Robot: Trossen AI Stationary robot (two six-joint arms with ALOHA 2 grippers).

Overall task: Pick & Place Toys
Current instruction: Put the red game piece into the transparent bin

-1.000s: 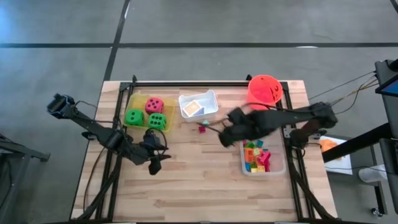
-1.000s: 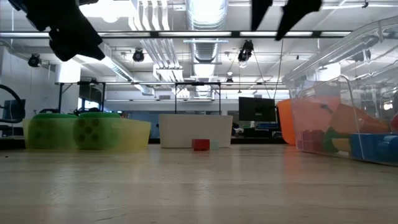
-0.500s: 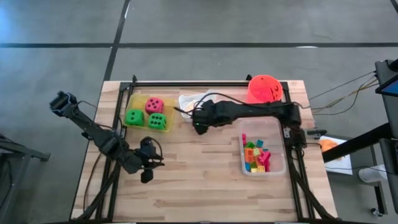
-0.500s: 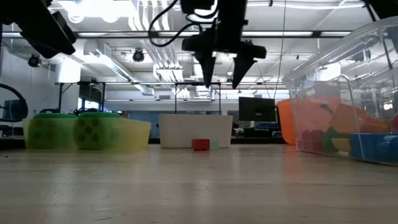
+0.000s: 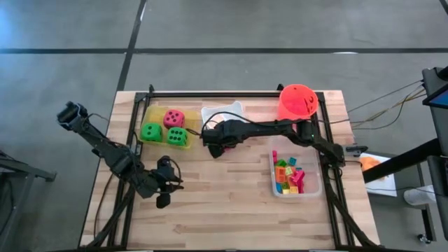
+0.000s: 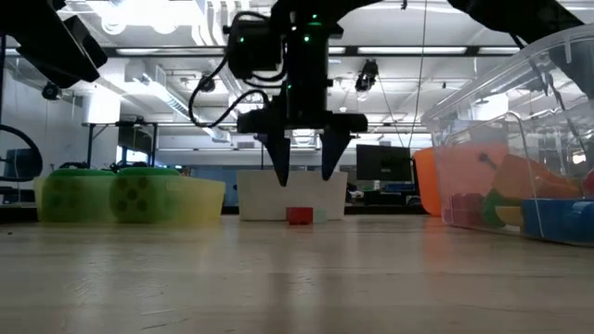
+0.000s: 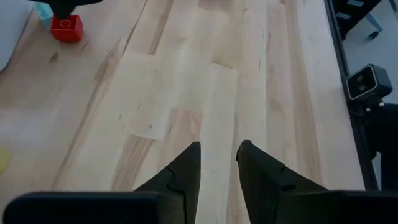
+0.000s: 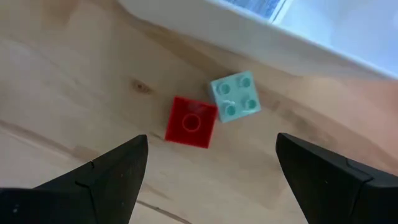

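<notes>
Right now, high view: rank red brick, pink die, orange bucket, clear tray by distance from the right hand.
1. Red brick: on the table directly under the open right hand, beside the white tray.
2. Pink die: in the yellow tray, toward the left arm's side.
3. Clear tray: toward the right arm's base. Close to the orange bucket at the back edge; can't rank those two.
</notes>
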